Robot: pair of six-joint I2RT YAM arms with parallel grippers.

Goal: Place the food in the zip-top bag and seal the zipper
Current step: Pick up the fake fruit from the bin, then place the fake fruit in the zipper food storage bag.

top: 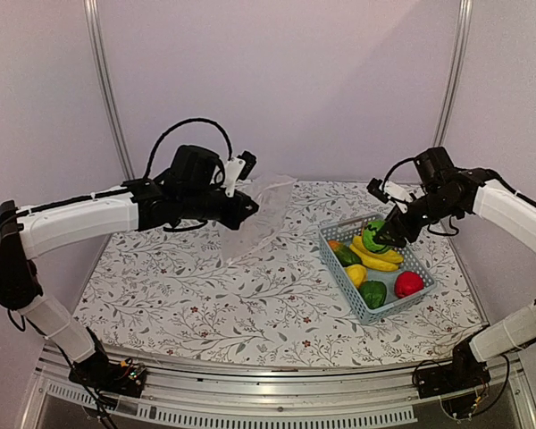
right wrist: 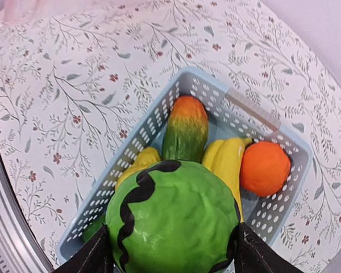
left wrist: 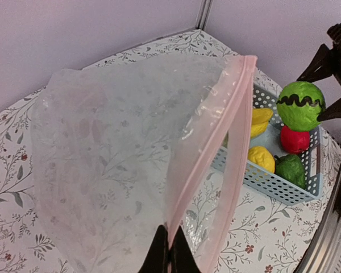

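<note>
The right gripper is closed on the striped green watermelon. One finger bears on each side of the fruit, so the jaws stand wide. The watermelon is held in the air above the light-blue basket, clear of its contents. The basket holds the yellow banana, the orange, the green-orange piece, the yellow lemon, the green pepper and the red apple. The left gripper is fully closed, pinching the pale pink zipper at one end of the mouth of the zip-top bag. The bag is held raised above the floral table, to the left of the basket and apart from it. The two zipper lips are parted, so the mouth is unsealed and faces the basket side.
</note>
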